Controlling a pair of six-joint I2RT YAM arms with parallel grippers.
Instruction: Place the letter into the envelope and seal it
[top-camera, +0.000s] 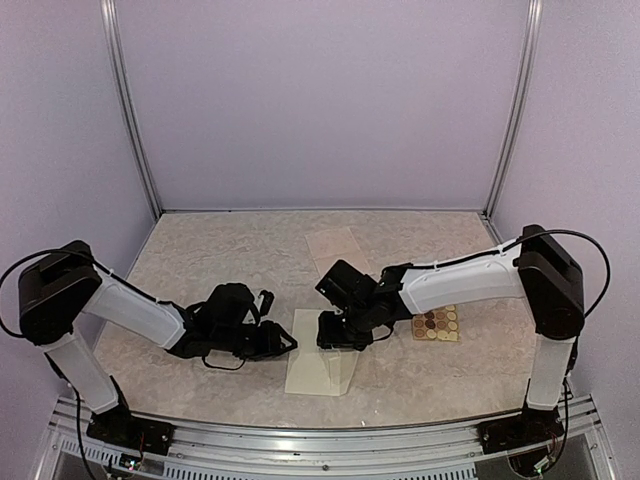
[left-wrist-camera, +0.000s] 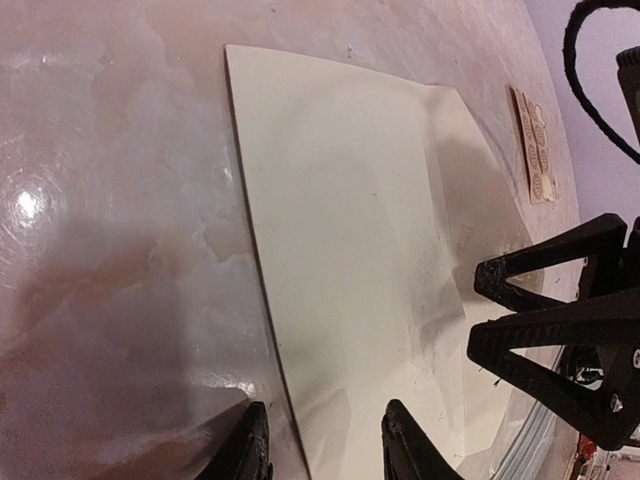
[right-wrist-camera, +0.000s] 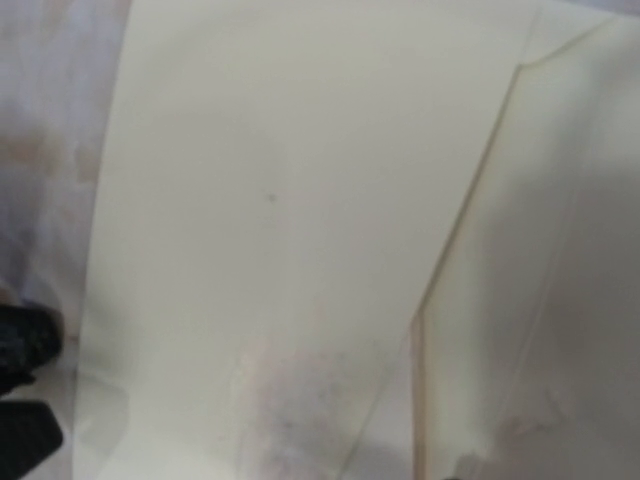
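Note:
The cream envelope (top-camera: 318, 368) lies flat near the table's front middle; it also shows in the left wrist view (left-wrist-camera: 350, 230) and fills the right wrist view (right-wrist-camera: 280, 200), where a slanting flap edge crosses it. My left gripper (top-camera: 288, 343) is open and low, and its fingertips (left-wrist-camera: 250, 445) straddle the envelope's left edge. My right gripper (top-camera: 335, 335) points down over the envelope's far end. Its fingers (left-wrist-camera: 545, 345) stand apart in the left wrist view and hold nothing. A pinkish-beige paper sheet (top-camera: 338, 250) lies farther back.
A small yellow-tan sticker sheet (top-camera: 437, 324) with round brown stickers lies right of the envelope, under the right arm; it also shows in the left wrist view (left-wrist-camera: 535, 150). The marbled tabletop (top-camera: 220, 260) is walled at the back and both sides.

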